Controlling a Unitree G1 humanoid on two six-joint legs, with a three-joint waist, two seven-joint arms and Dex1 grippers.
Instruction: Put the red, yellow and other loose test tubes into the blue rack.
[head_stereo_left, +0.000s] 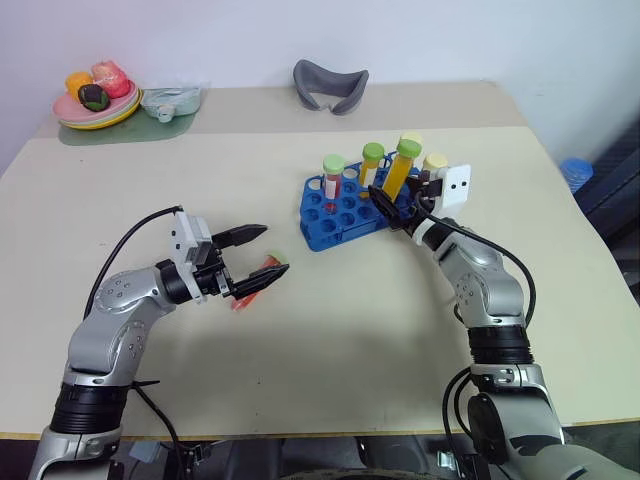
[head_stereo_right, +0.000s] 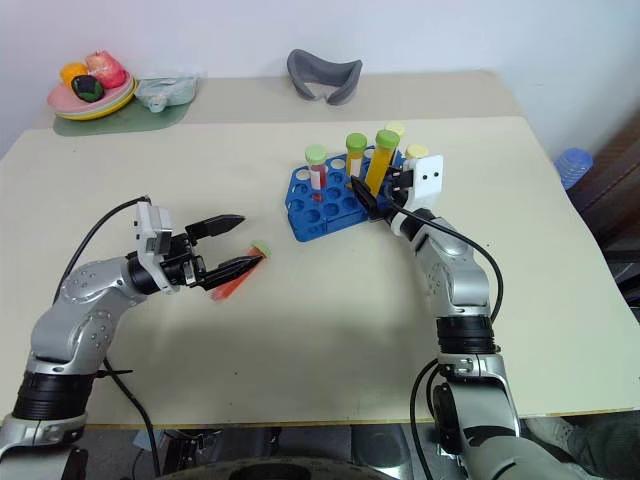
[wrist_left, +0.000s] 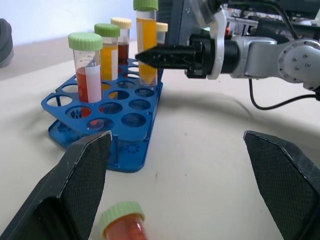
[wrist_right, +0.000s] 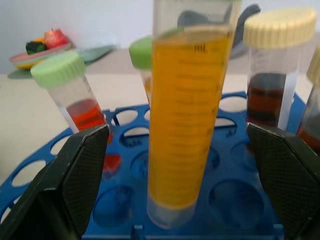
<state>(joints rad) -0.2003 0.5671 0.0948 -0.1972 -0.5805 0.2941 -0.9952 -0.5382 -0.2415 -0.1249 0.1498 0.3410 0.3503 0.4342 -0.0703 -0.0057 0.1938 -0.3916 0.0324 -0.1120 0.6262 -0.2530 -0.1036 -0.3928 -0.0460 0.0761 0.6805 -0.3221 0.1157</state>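
On the desk (head_stereo_left: 360, 330), a red tube (head_stereo_left: 257, 283) is lying below the left claw's (head_stereo_left: 268, 250) spread fingers. The right claw (head_stereo_left: 392, 207), also spread, is flanking a yellow tube (head_stereo_left: 400, 165) standing in the rack (head_stereo_left: 335, 215); next, the left should be closing on the red one.

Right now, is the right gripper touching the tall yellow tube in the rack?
Apart. The right wrist view shows the tall yellow tube standing in the blue rack between the open fingers of the right gripper, gaps both sides.

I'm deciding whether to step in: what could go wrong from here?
The red tube lies loose on the table below the open left gripper fingers; a poor close could roll it away. The open right gripper brackets the tall yellow tube in the blue rack; pulling back crookedly might tip it.
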